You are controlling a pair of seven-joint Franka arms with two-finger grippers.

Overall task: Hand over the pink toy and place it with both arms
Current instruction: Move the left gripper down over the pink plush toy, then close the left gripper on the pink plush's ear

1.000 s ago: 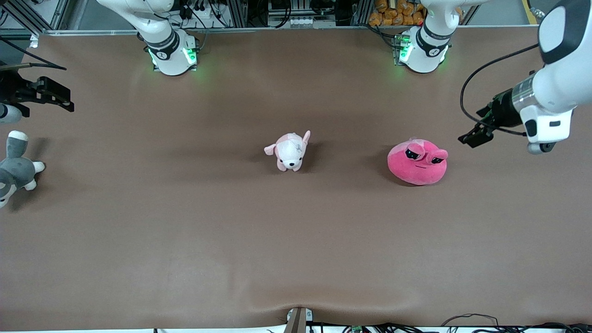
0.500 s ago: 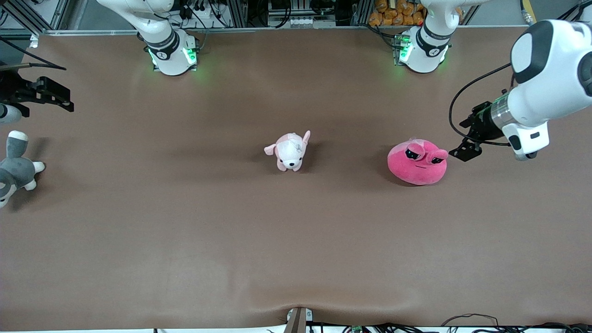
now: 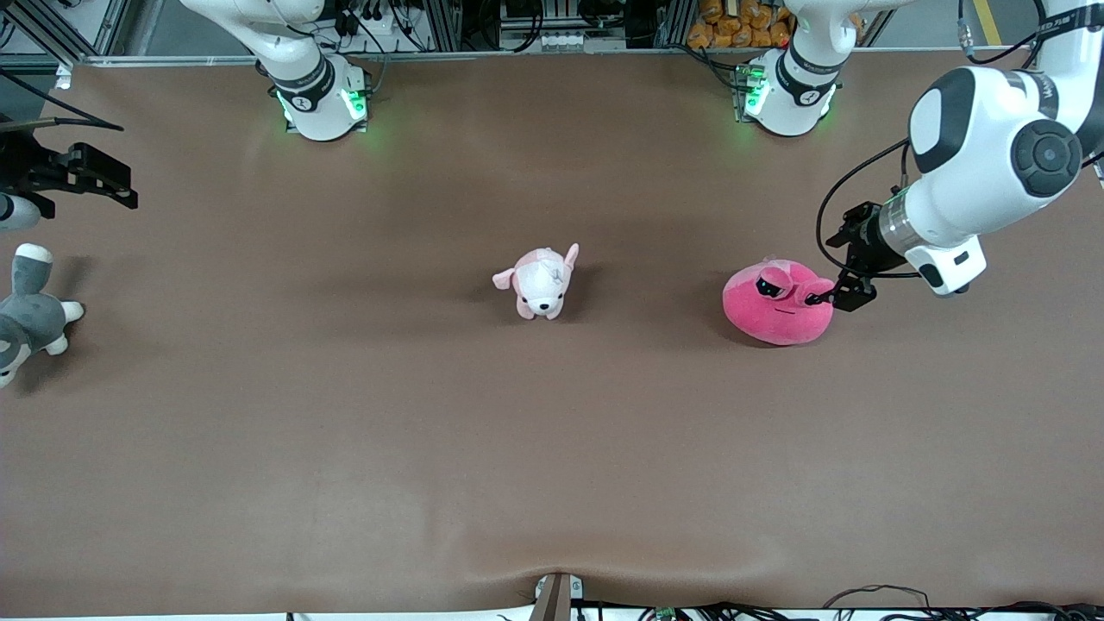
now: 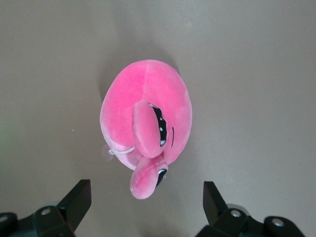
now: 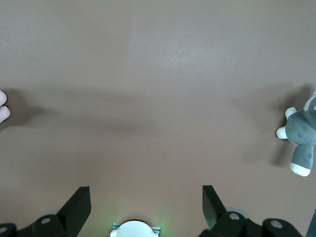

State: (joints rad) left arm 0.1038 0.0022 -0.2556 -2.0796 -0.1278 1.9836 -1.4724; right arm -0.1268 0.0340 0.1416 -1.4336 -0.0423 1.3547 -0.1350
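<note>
The pink toy [image 3: 779, 304] is a round hot-pink plush with half-lidded black eyes, lying on the brown table toward the left arm's end. My left gripper [image 3: 843, 274] hangs open well above it, on the side toward the left arm's end, both fingertips still high above the bulging eyes. In the left wrist view the pink toy [image 4: 148, 113] fills the middle, and one eye bulge shows between the spread fingers of the left gripper [image 4: 145, 205], well below them. My right gripper [image 3: 103, 179] waits open over the right arm's end of the table; in its own view the right gripper [image 5: 144, 205] holds nothing.
A pale pink-and-white dog plush [image 3: 539, 282] stands mid-table. A grey-and-white plush animal [image 3: 26, 315] lies at the right arm's end, near my right gripper; it shows as the grey plush [image 5: 301, 136] in the right wrist view. The bases [image 3: 323, 99] of two other arms stand along the table's back edge.
My left gripper has swung in from the left arm's end of the table and come partway down, still well above the pink toy. The right arm and all toys have stayed put.
</note>
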